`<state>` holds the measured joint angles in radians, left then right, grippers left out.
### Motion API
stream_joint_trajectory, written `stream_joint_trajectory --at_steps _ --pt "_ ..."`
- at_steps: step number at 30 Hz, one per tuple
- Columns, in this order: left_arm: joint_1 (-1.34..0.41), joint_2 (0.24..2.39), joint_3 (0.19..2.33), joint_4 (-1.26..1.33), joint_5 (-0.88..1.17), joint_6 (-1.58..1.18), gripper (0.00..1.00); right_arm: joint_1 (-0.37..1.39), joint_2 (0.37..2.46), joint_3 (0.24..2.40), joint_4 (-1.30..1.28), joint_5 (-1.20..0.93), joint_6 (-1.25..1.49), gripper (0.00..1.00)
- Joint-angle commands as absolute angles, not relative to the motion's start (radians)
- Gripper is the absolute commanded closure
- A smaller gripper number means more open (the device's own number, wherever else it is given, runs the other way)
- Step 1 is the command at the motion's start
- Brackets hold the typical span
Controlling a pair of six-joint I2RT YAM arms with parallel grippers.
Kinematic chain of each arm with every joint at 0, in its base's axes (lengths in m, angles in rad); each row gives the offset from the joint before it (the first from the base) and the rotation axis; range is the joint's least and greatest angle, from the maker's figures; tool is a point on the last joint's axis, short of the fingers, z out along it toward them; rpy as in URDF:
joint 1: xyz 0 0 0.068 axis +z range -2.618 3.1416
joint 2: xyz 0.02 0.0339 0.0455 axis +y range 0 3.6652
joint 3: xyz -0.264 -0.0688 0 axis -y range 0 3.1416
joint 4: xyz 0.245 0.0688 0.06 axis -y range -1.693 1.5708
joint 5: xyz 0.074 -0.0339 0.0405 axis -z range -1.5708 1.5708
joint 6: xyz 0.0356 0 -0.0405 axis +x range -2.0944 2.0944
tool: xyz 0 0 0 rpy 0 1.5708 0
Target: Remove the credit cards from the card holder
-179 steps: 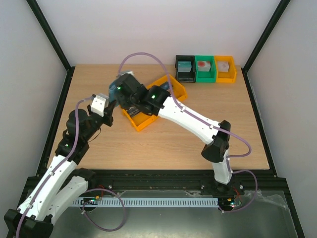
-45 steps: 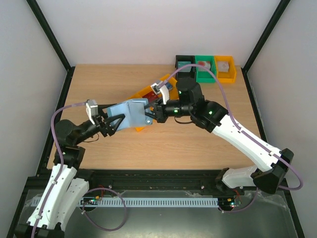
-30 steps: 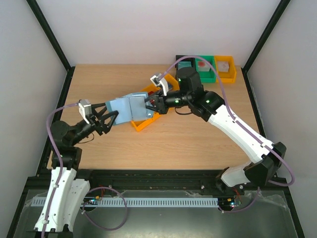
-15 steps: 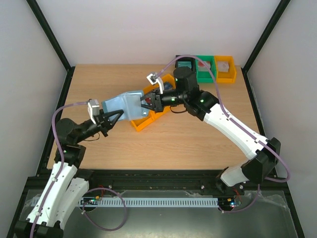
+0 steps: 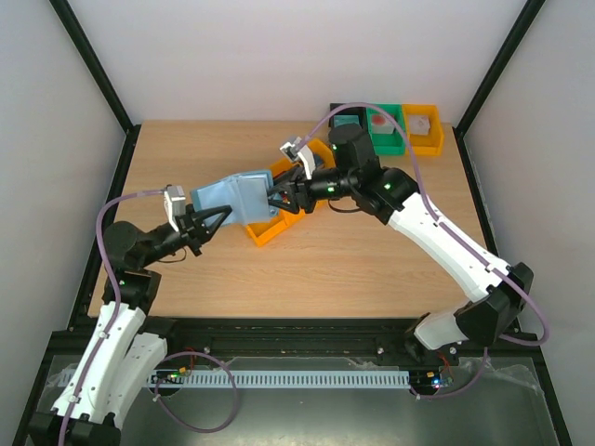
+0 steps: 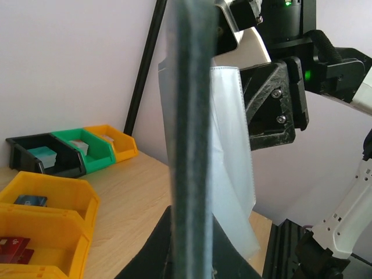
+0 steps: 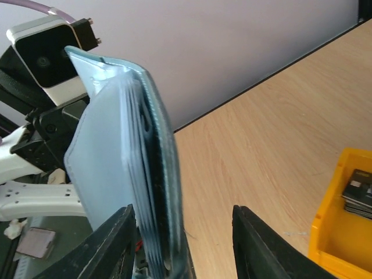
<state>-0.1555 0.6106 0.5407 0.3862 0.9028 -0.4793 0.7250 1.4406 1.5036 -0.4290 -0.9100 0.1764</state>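
Observation:
My left gripper [image 5: 212, 221] is shut on the light blue card holder [image 5: 237, 197] and holds it upright above the table. In the left wrist view the holder [image 6: 189, 133] stands edge-on in my left gripper [image 6: 192, 256], with its clear sleeves [image 6: 232, 157] fanned to the right. My right gripper [image 5: 282, 192] is open at the holder's far edge. In the right wrist view the holder [image 7: 131, 168] stands between the spread fingers of my right gripper [image 7: 185, 244], close to the left finger. Credit cards lie in the orange bin: blue [image 6: 30, 200], red [image 6: 14, 247] and dark [image 7: 357, 189].
The two-part orange bin [image 5: 267, 229] sits under the grippers at mid-table. Black [image 5: 349, 130], green [image 5: 383, 130] and yellow [image 5: 421, 128] bins stand in a row at the back right, each with a small item. Black frame posts border the table.
Since six seconds ago the holder has been turned and spread open in my left gripper. In the last half second my right gripper shifted slightly right at the holder's edge.

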Motion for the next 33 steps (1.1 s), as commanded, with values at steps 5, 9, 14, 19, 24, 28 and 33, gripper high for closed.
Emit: stream_joint_trajectory --at_steps 5,9,14,19,24,28,33 --pt "-0.147 0.616 0.561 0.449 0.969 -0.429 0.98 0.717 1.429 1.473 -0.336 -0.937 0.24 0.46" --pt "-0.146 0.617 0.561 0.464 0.963 -0.454 0.98 0.757 1.507 1.513 -0.286 -1.014 0.292 0.34" --pt "-0.147 0.611 0.563 0.457 0.959 -0.455 0.98 0.812 1.541 1.562 -0.276 -0.99 0.286 0.34" --pt "-0.146 0.615 0.56 0.458 0.95 -0.458 0.98 0.839 1.534 1.542 -0.197 -0.888 0.353 0.41" --pt "-0.147 0.623 0.558 0.46 0.923 -0.473 0.98 0.85 1.534 1.548 -0.175 -0.801 0.41 0.67" --pt "-0.146 0.623 0.555 0.438 0.864 -0.476 0.84 0.853 1.55 1.578 -0.251 -0.724 0.403 0.96" --pt "-0.127 0.61 0.557 0.401 0.795 -0.455 0.27 0.855 1.566 1.651 -0.362 -0.579 0.384 0.98"
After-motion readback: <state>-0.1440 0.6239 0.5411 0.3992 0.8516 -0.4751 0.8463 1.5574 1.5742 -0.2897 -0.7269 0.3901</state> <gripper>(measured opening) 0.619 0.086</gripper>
